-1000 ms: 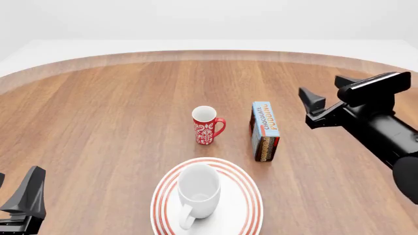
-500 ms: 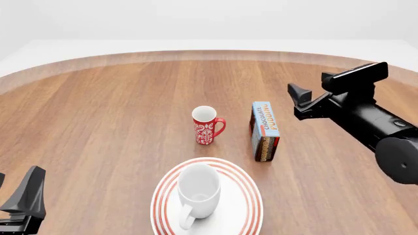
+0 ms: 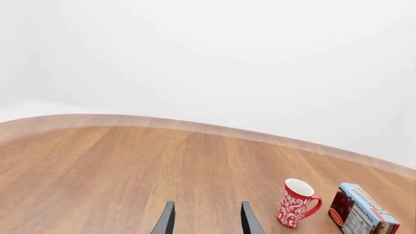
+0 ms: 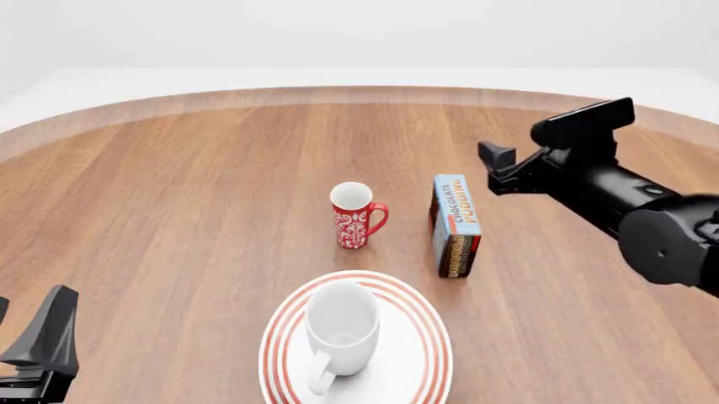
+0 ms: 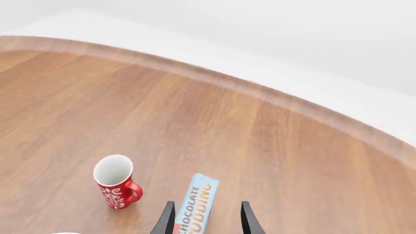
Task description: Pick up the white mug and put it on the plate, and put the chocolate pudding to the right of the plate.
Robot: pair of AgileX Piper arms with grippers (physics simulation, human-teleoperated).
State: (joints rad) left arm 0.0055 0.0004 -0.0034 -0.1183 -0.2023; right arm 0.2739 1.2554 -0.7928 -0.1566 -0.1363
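A: 2 arms in frame. right gripper [image 4: 496, 168] is up over the table [image 4: 168, 210], just past the far end of the chocolate pudding [image 4: 455, 224]. Not touching it. Fingers [image 5: 167, 220] spread, nothing between them; right wrist view has the box top sitting in the gap below.

B: Pudding position?

A: Resting on a long edge, blue face up, long axis running away from the camera. Just right of the red mug [image 4: 356, 215], beyond the right side of the plate [image 4: 422, 324]. Box and plate apart.

B: White mug?

A: white mug [image 4: 339, 330] is upright on the plate, handle toward the camera. Plate sits at the near edge, centre.

B: Left side?

A: left gripper [image 4: 43, 341] is low in the near-left corner, well clear of everything. Left wrist view shows 2 finger tips [image 3: 165, 222] parted, gap empty, red mug and pudding off to one side.
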